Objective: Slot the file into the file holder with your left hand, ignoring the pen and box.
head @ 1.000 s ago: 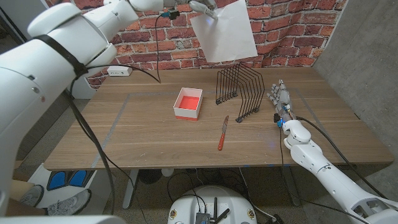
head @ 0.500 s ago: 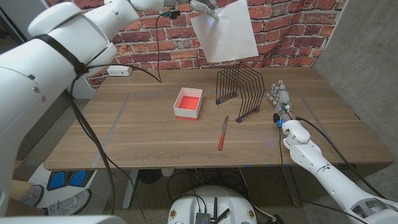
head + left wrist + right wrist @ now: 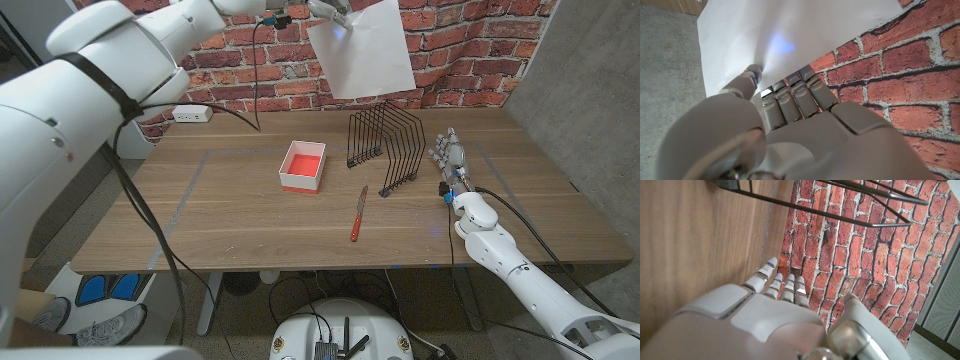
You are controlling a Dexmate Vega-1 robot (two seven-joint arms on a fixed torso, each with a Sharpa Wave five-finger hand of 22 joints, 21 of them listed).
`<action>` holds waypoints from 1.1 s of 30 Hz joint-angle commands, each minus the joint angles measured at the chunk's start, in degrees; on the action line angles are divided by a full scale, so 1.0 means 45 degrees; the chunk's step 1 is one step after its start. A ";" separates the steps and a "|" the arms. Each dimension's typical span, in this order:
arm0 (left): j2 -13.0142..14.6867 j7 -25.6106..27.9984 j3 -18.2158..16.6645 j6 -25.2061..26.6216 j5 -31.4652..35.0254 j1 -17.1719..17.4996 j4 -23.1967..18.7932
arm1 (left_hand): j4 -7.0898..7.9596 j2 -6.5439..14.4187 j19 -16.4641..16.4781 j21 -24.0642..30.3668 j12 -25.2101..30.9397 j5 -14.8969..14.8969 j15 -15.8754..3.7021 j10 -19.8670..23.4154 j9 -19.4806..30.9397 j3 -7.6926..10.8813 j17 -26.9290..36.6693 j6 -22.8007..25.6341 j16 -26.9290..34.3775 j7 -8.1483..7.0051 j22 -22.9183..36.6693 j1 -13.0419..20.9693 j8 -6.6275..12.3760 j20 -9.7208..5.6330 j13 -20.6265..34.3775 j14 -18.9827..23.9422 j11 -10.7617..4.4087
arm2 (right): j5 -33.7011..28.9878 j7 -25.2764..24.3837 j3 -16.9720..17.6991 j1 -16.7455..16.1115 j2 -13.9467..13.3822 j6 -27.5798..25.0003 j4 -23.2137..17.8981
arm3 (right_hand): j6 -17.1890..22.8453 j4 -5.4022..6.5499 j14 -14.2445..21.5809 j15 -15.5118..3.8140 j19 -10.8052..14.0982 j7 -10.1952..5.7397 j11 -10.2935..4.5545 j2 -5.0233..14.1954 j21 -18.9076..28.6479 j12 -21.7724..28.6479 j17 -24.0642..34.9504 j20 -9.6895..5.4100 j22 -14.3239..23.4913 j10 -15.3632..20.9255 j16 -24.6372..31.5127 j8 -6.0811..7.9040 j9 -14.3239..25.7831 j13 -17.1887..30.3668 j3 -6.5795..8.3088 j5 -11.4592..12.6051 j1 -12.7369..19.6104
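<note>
At the left of the head view, the white left arm rises toward the upper middle of the frame, where the left hand (image 3: 328, 12) holds the white file (image 3: 362, 50) by its top corner above the black wire file holder (image 3: 387, 147). On the counter (image 3: 200, 200), a red-lined box (image 3: 302, 165) sits left of centre, a red-handled knife (image 3: 357, 216) lower centre. At right, the right hand (image 3: 450, 155) stands beside the holder, fingers straight, holding nothing.
</note>
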 commanded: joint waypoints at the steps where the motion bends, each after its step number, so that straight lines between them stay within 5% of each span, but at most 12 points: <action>1: -0.0208 0.0179 0.0367 0.0414 0.0204 -0.0156 0.0016 | -0.0001 0.0073 -0.0092 -0.0038 0.0022 -0.0043 -0.1201 -0.0042 0.0045 -0.0050 0.0052 0.0021 0.0031 -0.0053 0.0049 0.0062 0.0067 -0.0803 0.0058 -0.0086 -0.0019 | 0.0001 0.0049 -0.0021 0.0114 0.0073 0.0064 0.0181 | 0.0076 0.0105 -0.0018 -0.0078 0.0049 0.0081 0.0002 0.0551 0.0006 0.0043 0.0044 0.0011 0.0037 0.0150 0.0039 0.0024 0.0037 0.0043 0.0021 0.0075 -0.0148; 33: -0.0738 0.0309 0.0916 0.1281 0.0409 -0.0163 0.0036 | 0.0302 0.0293 -0.0515 -0.0188 0.0031 0.0074 -0.1132 -0.0075 0.0131 -0.0009 0.0030 -0.0072 -0.0045 -0.0420 0.0043 -0.0213 0.0209 -0.0846 0.0100 -0.0419 -0.0063 | 0.0057 -0.0170 0.0111 -0.0217 -0.0027 0.0045 -0.0140 | 0.0072 0.0130 -0.0034 -0.0078 0.0061 0.0077 0.0011 0.0555 0.0008 0.0044 0.0058 0.0023 0.0037 0.0161 0.0030 0.0020 0.0038 0.0044 0.0010 0.0079 -0.0157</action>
